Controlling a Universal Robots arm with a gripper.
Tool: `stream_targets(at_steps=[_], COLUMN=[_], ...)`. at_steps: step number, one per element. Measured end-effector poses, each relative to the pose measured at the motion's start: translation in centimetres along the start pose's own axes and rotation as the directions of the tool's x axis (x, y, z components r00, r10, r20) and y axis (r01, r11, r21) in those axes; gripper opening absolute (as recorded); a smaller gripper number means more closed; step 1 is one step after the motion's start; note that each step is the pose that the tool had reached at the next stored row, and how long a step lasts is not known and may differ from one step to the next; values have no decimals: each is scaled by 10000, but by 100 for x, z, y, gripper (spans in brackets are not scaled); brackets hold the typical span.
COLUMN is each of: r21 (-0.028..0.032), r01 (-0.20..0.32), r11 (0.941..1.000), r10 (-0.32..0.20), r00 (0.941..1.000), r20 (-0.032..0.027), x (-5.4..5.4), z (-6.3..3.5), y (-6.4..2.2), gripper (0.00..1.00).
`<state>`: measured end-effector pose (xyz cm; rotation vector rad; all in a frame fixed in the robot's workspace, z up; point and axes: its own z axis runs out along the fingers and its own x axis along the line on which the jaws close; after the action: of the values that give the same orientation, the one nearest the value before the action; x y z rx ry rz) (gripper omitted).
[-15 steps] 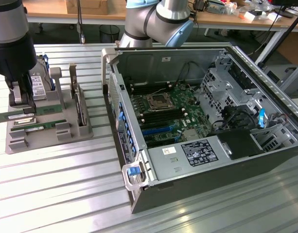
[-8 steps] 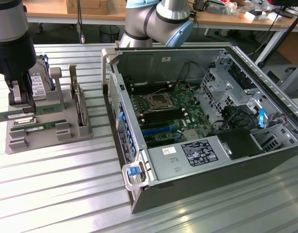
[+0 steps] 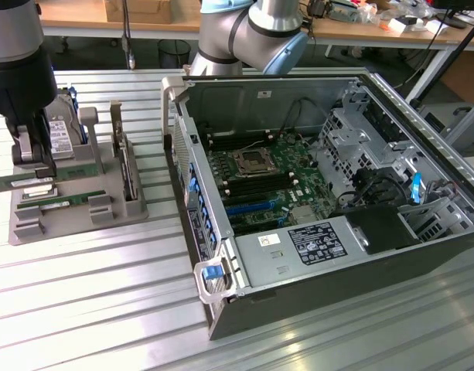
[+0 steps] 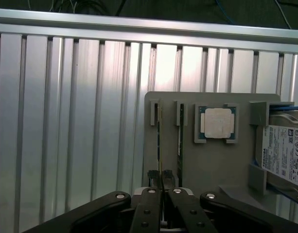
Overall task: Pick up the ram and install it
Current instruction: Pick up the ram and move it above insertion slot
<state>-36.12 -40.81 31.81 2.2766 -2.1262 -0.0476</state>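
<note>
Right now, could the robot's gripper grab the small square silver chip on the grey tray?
Probably not: the gripper is shut on a long, thin green ram stick, so it is full. Nothing covers the square silver chip, though.

Ribbed aluminium table (image 3: 82, 309) with light glare, cluttered wooden workbench (image 3: 360, 32) behind, cardboard box (image 3: 144, 9) on it, black bin (image 3: 173, 54) underneath.
</note>
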Motion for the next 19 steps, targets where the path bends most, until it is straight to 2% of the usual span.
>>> stream_targets(at_steps=[19], r21=[1], r01=[0], r11=[10000], r10=[0], r00=[10000], r20=[0], x=[0], z=[-74], y=[3], gripper=[12])
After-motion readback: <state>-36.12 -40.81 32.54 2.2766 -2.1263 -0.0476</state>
